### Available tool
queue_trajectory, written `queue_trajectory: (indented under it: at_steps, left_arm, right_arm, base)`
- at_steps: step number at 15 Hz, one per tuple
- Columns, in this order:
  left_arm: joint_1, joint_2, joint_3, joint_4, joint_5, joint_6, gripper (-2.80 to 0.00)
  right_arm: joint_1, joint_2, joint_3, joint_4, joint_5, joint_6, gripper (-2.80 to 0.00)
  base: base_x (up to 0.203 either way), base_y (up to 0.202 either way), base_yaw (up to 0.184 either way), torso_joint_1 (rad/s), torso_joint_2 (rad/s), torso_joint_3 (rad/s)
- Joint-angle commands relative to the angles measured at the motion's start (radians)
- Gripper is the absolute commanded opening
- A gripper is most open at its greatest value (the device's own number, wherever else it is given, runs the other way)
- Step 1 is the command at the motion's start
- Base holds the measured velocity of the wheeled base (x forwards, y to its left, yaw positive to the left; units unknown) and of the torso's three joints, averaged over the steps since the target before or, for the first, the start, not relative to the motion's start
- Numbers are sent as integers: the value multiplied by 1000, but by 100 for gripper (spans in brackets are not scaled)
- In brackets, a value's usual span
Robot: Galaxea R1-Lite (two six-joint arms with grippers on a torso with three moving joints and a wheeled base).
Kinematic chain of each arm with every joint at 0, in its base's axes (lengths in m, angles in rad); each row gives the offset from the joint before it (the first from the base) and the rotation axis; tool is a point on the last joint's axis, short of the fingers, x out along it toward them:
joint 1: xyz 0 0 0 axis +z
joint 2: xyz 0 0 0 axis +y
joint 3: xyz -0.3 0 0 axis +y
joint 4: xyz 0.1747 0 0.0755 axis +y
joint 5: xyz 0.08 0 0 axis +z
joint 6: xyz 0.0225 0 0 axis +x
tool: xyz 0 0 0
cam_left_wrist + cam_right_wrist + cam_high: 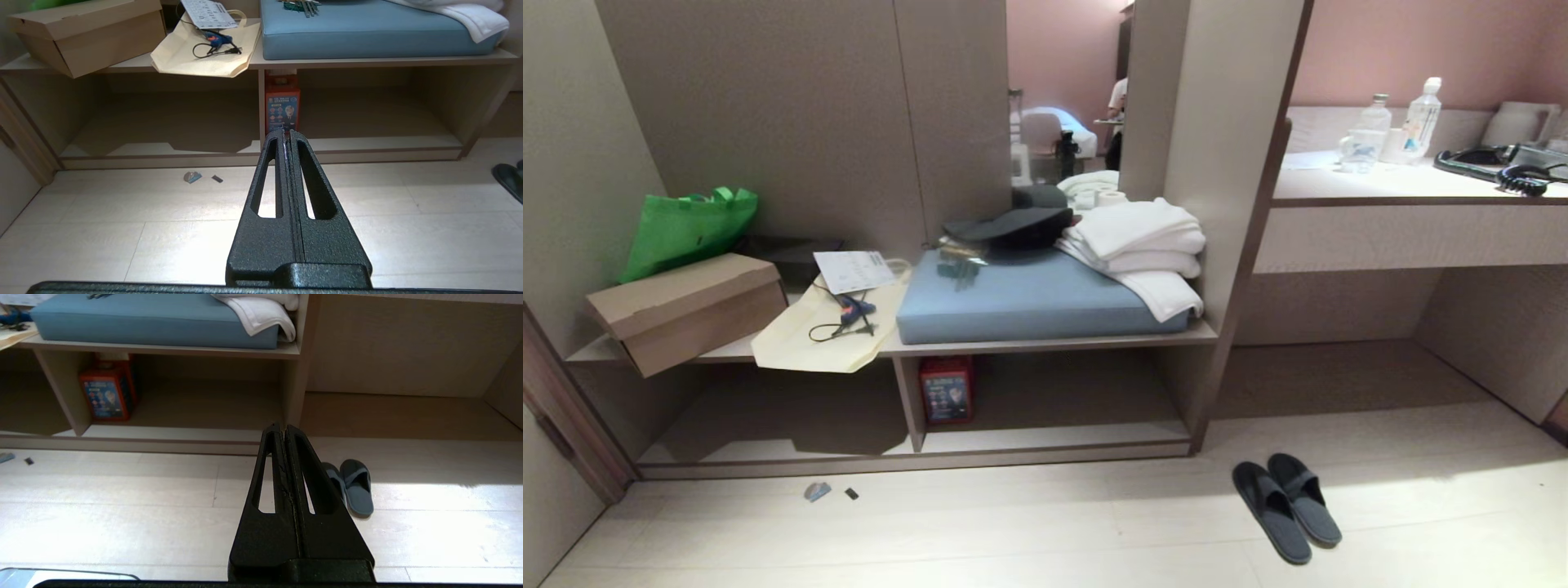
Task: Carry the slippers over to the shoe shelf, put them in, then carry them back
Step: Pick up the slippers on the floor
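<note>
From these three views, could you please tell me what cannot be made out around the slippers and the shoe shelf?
- Slippers: in the right wrist view, the shut right gripper covers part of one; the left wrist view's edge cuts them off.
- Shoe shelf: back of left compartment lost in shadow.
- Red box: print too small.
- Floor scraps: too small to identify.

Hotel room: built-in wardrobe bench with folded towels (1139, 245), desk with bottled water (1421, 118), slippers (1286, 506).
</note>
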Motion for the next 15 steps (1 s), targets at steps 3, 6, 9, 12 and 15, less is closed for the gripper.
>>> queue_trajectory:
  at_steps: [3,6,9,12,15]
  left_arm:
    - [1,2,0,-1,0,0,-280]
    - [0,2,0,-1,0,0,-280]
    - [1,2,0,-1,0,0,-280]
    - [0,2,0,-1,0,1,-280]
    - [1,2,0,-1,0,1,-280]
  right_arm:
    - [0,1,0,0,1,-1,-280]
    - [0,1,0,0,1,-1,-280]
    - [0,1,0,0,1,-1,-280]
    - [0,1,0,0,1,-1,-280]
    - [0,1,0,0,1,-1,-280]
  base:
    - [199,0,0,5,1,1]
    - [192,0,0,4,3,7]
    - [192,0,-1,-1,0,1]
    - [86,0,0,5,3,2]
    - [0,0,0,0,0,0]
